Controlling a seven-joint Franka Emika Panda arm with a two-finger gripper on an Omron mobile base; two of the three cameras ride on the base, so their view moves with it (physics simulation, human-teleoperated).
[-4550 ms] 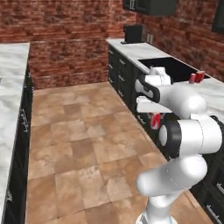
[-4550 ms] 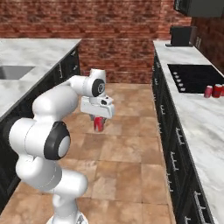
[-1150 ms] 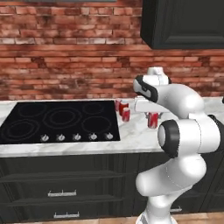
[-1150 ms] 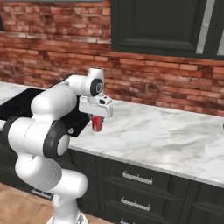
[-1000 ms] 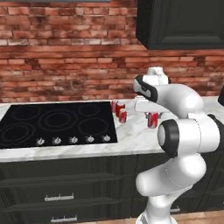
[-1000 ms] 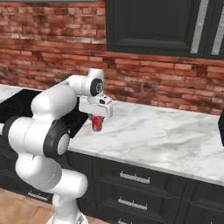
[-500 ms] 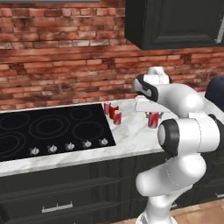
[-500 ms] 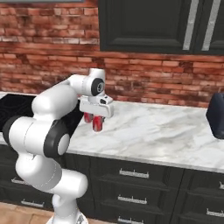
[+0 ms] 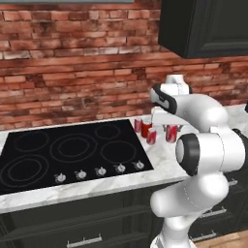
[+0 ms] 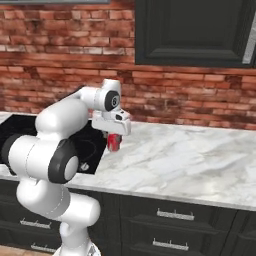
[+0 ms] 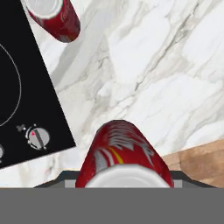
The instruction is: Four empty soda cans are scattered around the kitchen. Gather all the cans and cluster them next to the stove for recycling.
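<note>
Left base view: stove shifted left; claw still grips can.

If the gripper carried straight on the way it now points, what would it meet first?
The gripper, shut on a soda can, points down, so the can's base would probably meet the bare marble counter just right of the stove. Its height above the counter is hard to judge.

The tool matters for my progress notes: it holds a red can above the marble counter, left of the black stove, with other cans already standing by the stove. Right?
One slip: the tool and its red can are to the right of the stove, not left, as the left base view shows. It does hang over the marble counter, and other cans stand at the stove's right edge.
</note>
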